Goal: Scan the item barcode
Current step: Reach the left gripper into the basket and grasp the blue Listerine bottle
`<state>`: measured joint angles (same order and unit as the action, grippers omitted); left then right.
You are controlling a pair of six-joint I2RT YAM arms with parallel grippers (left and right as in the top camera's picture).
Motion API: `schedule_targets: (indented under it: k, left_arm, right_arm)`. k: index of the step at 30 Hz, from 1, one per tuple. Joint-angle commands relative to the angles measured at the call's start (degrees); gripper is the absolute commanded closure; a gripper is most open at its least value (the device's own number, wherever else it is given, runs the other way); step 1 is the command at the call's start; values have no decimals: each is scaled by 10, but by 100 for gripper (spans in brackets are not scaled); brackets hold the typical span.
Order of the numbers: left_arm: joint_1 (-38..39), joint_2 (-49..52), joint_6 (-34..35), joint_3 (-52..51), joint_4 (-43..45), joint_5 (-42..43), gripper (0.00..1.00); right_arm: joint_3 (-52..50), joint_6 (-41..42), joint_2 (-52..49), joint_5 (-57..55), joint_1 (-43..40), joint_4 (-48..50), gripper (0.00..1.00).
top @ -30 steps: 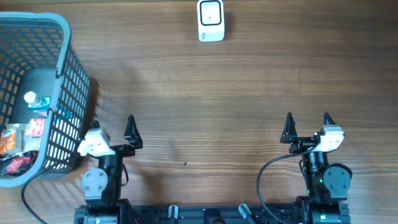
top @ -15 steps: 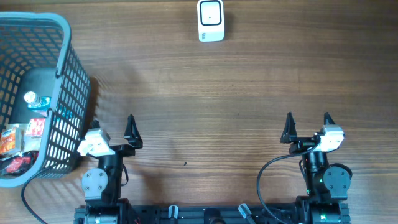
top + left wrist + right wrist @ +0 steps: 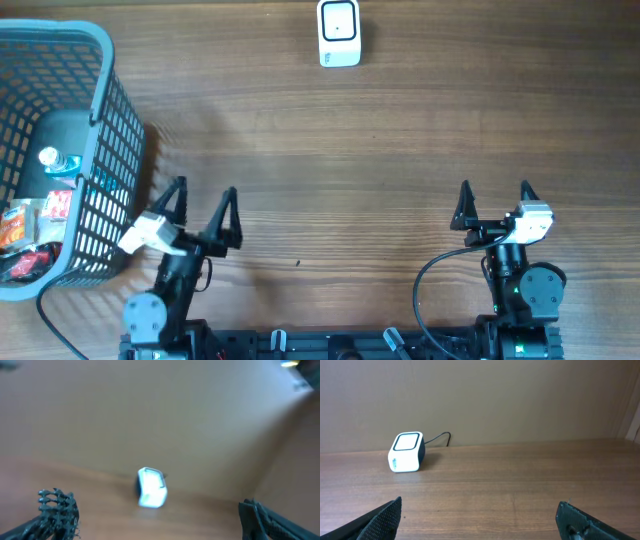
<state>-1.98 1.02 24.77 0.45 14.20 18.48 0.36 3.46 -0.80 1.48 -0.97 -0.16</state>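
While both arms sit at the near edge of the table [image 3: 350, 150], neither holds anything. The left gripper [image 3: 204, 190] has its fingers spread wide over bare wood. The right gripper [image 3: 495, 188] is likewise spread and empty.

The scanner [image 3: 339, 32], a small white box, stands well ahead of both grippers at the far edge, roughly between their lines. From the right wrist it [image 3: 406, 452] lies ahead and off to the left, sharp, with a dark cable [image 3: 437, 439] trailing behind it to the wall. From the left wrist it [image 3: 151, 488] is only a pale smear ahead, the whole view being blurred, and its face cannot be read.

The basket [image 3: 100, 90] stands just beside the left gripper, on its outer side, and is cut off by the picture's edge. Inside, behind the mesh, lie a bottle [image 3: 55, 160] with a white cap and some red packets [image 3: 30, 225], partly hidden. No barcode can be made out on any of them.
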Motion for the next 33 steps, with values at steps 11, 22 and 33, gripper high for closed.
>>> schedule_targets:
  k: [11,22,33]
  left_arm:
    - [3,308,-143,510,-393,77,0]
    - [2,709,-158,1097,-795,-115,0]
    - [-297,865,198,1224,-876,-176,0]
  right_arm:
    - [0,10,-2,11,-2,2,0]
    - [0,10,-2,11,-2,2,0]
    - [0,10,-2,11,-2,2,0]
